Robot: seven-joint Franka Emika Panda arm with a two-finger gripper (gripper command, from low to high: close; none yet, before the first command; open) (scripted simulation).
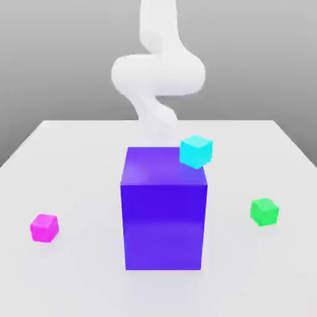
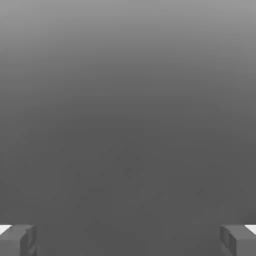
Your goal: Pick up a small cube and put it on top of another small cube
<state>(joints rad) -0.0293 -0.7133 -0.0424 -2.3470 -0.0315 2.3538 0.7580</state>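
Wide apart stand the two grey fingertips of the claw in the hand view, one at each lower corner, with a plain dark grey surface between them and nothing in their grasp.

From the exterior view, the smooth white robot arm curls down behind the middle of the scene, its lower part hidden behind the large glossy blue-violet rectangular block. That block stands upright near the centre of the flat white desk. Taking the block as the centre of a clock face in the exterior view, the arm rises at twelve o'clock.

At about one o'clock, overlapping the block's upper corner on the exterior view's right, sits a small bright cyan cube, slightly turned. It rests on the block's top edge.

At about three o'clock, well apart from the block, the small bright green cube rests on the desk.

At about eight o'clock, well apart from the block on the exterior view's left, the small bright magenta cube sits on the desk. It has bare desk all around it, and the big block stands between it and the green cube.
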